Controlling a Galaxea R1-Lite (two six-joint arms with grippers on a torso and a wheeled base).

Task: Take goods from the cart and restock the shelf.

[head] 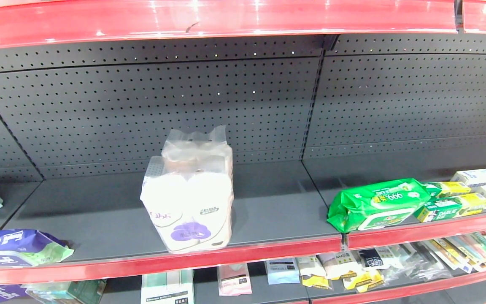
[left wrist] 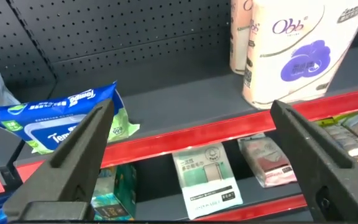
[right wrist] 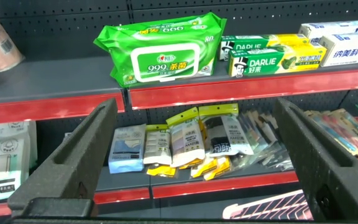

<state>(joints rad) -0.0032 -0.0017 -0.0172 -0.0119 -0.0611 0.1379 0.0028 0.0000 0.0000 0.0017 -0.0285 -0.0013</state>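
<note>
Red-lipped grey shelf (head: 268, 211), mid tier. Two white toilet-roll packs stand one behind the other at centre of the frame, just behind the front lip and well apart from other stock.

Orientation: front pack upright, long axis vertical, clear carry flap at top. Printed purple face points toward the aisle, turned a little to frame left.

Tools: left tool (left wrist: 190, 112) has jaws spread wide, nothing between them, and sits low in front of the shelf lip. Right tool (right wrist: 196, 109) likewise has jaws apart with no load, facing the lower tiers.

Other stock: green wipes pack (head: 378, 202) and toothpaste boxes (head: 449, 202) at right of frame; blue tissue pack (head: 15, 247) at lower left.

Step, in my judgement: packs are set down and both tools are free, so this is between placements and approx. early, as most of the tier is bare.

Next move req.: turn to the cart (right wrist: 266, 208) (pink mesh rim, prob.), pick an item, and clear the lip on approach. Set it beside the front pack w/o knocking it; it is tall and close to the edge, so it could tip.
</note>
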